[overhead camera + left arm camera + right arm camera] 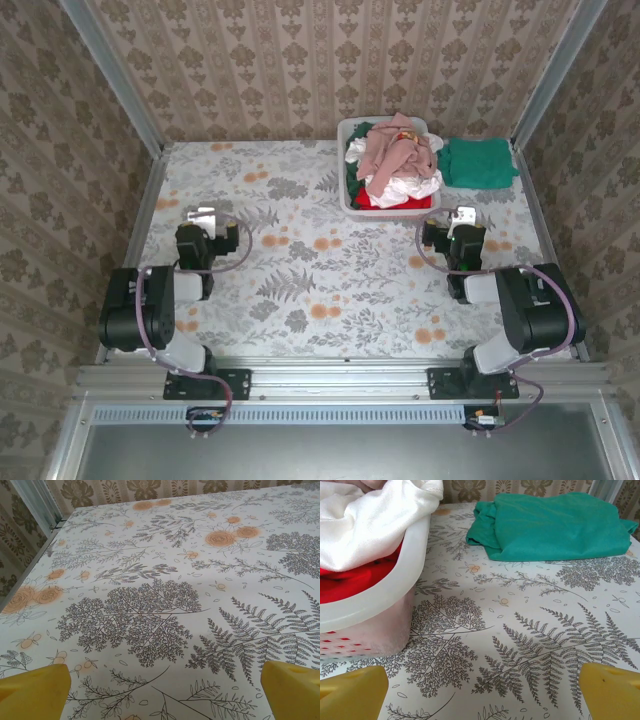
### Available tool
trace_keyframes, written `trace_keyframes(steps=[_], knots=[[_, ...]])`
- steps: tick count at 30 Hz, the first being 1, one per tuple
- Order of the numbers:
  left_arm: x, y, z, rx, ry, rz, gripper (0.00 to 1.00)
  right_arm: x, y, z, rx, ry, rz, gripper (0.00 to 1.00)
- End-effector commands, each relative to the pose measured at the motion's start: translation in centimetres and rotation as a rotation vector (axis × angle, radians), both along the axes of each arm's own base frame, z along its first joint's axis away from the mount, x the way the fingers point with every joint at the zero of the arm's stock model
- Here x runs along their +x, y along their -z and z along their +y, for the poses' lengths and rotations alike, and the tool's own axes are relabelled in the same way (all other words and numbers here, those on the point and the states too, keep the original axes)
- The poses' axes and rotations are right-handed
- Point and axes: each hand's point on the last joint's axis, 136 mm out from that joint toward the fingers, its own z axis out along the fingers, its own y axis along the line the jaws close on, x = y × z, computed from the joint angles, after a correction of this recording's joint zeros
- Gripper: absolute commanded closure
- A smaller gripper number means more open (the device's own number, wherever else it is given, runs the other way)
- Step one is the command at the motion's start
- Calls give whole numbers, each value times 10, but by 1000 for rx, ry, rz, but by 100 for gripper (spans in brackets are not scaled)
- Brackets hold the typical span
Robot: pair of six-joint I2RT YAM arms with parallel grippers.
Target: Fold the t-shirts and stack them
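A folded teal-green t-shirt lies on the table at the back right, beside the basket; in the right wrist view the teal-green t-shirt lies ahead. A dusty-pink t-shirt is heaped on top of a white one and a red one inside the white basket. White cloth and red cloth spill at the basket rim. My left gripper stands open over bare table at the left. My right gripper is open, just right of the basket's near corner.
The floral tablecloth covers the table between the arms. Metal frame rails run along the left and right edges, with patterned walls behind. The table's far left corner post shows in the left wrist view.
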Motion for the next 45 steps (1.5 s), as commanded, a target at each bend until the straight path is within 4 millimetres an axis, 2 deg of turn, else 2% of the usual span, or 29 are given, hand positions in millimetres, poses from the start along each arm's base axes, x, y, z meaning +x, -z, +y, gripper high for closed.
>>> trace_keyframes(steps=[1, 18, 19, 21, 23, 25, 26, 27, 29, 30, 32, 34, 37, 39, 41, 43, 45], knots=[[3, -6, 0, -2, 3, -20, 0, 7, -15, -2, -13, 16, -47, 0], [2, -8, -4, 21, 7, -31, 0, 7, -15, -2, -15, 16, -50, 0], [0, -14, -5, 51, -19, -42, 0, 8, -20, -4, -20, 28, -56, 0], [-8, -41, -4, 159, -123, -89, 0, 9, -31, 2, -32, -1, -46, 0], [-17, -81, -12, 236, -199, -129, 0, 8, -62, 3, -73, 41, -8, 0], [-25, -111, -25, 126, -195, -113, 0, 4, -98, 1, 4, 88, -27, 0], [-30, -127, -31, 7, -170, -73, 0, 0, -116, 0, 74, 112, -55, 0], [-33, -139, -36, -116, -147, -47, 0, -6, -125, -2, 150, 147, -62, 0], [-36, -160, -61, -375, 3, -23, 0, -19, -134, -1, 306, 172, -70, 0], [-36, -168, -71, -448, 71, -34, 0, -20, -135, 7, 350, 114, -76, 0], [-35, -170, -88, -545, 114, -19, 0, -21, -138, 29, 464, -73, -102, 0], [-33, -164, -111, -539, 150, 55, 0, -23, -129, 30, 563, -64, -53, 0], [-29, -153, -172, -476, 292, 164, 0, -15, -111, 45, 572, -110, 95, 0], [-25, -144, -215, -466, 370, 228, 0, -6, -98, 46, 548, -103, 176, 0], [-19, -133, -255, -441, 435, 300, 0, 2, -86, 43, 522, -89, 231, 0], [-6, -126, -286, -441, 475, 344, 0, 10, -75, 42, 515, -75, 263, 0], [8, -110, -312, -503, 527, 416, 1, 18, -67, 43, 523, -80, 273, 1]])
